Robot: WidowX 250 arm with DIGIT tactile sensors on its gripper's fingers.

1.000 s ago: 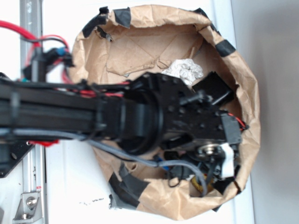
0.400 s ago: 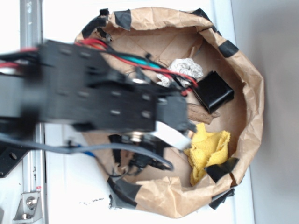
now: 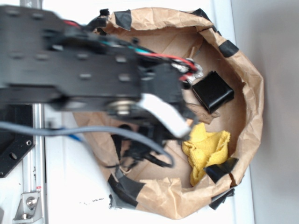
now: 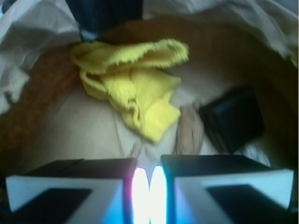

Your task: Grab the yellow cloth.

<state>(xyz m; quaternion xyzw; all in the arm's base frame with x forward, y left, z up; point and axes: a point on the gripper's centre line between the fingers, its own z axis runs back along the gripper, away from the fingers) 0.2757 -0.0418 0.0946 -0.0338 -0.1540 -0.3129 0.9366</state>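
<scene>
I take the brown paper bag point(image 3: 247, 79) as my landmark: it lies open like a basin on the white desk point(image 3: 74, 186), its crumpled rim patched with black tape point(image 3: 126, 186). The desk runs bare below the bag's rim; a metal rail point(image 3: 32, 140) runs along it well clear of the bag's left side. The robot arm point(image 3: 70, 65) hangs blurred over the upper left of the bag, covering much of the basin there, with grey cable point(image 3: 93, 135) looping down across the bag's left rim. The right half of the bag's floor is open to me.

Inside the bag, the yellow cloth point(image 3: 205, 149) lies bunched on the floor against the lower right wall, one fold touching a tape patch on the rim. In the wrist view the yellow cloth point(image 4: 135, 88) sits ahead of the gripper point(image 4: 149, 186), apart from it, with bare paper floor between. The gripper's two pads are pressed together with only a bright sliver between them, holding nothing. A black box point(image 3: 212, 91) rests in the upper right of the bag, near the cloth but not touching it. A crumpled white wad point(image 3: 194, 70) peeks out just beside the box, mostly hidden by the arm.
</scene>
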